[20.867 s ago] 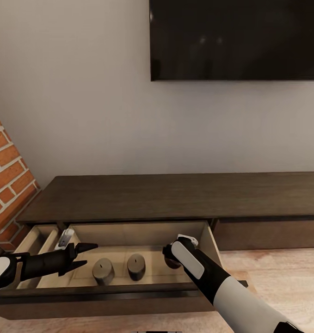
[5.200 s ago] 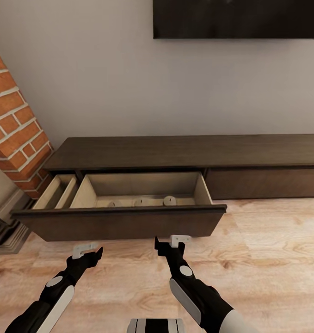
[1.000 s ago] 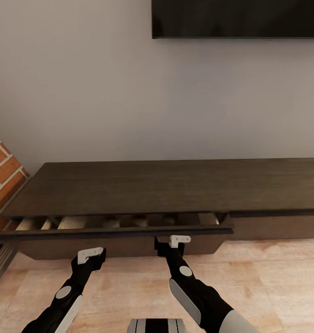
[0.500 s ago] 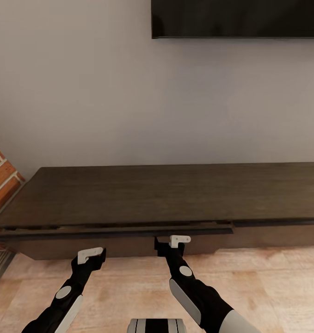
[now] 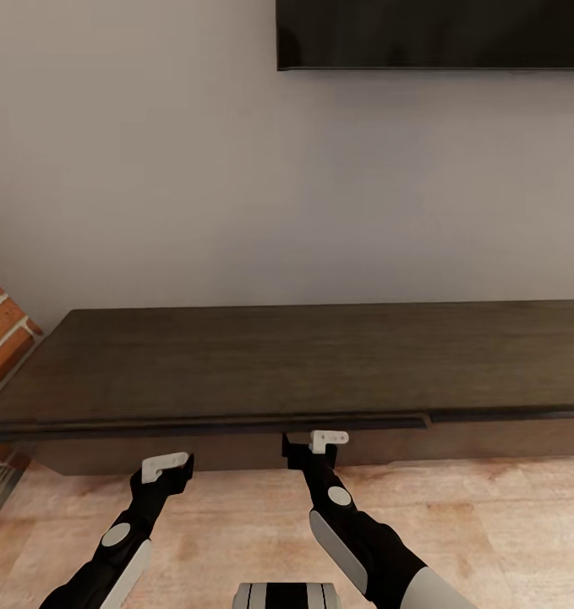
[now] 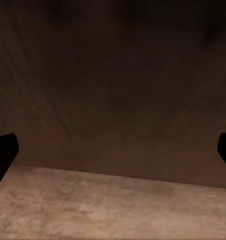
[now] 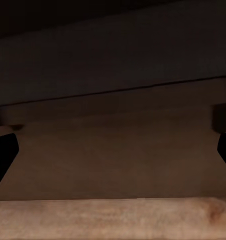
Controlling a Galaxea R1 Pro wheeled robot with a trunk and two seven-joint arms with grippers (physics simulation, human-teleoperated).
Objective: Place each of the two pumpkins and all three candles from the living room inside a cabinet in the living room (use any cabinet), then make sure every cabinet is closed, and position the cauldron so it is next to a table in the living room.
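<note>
The left gripper (image 5: 170,470) and right gripper (image 5: 314,447) both had their fingers spread wide and held nothing. Just ahead of them stood the dark cabinet (image 5: 303,364), its drawer front close before both sets of fingertips above the wooden floor (image 5: 489,516)

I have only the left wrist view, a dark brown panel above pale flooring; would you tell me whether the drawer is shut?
Observer: From the head view, the cabinet shows no tan interior; the drawer front looks shut or very nearly so.
Operator: Thank you. Where is my right claw?
Observer: The right claw is low by that front, open, holding nothing.
Operator: What is beyond the cabinet's left end?
Observer: A red brick wall.
</note>
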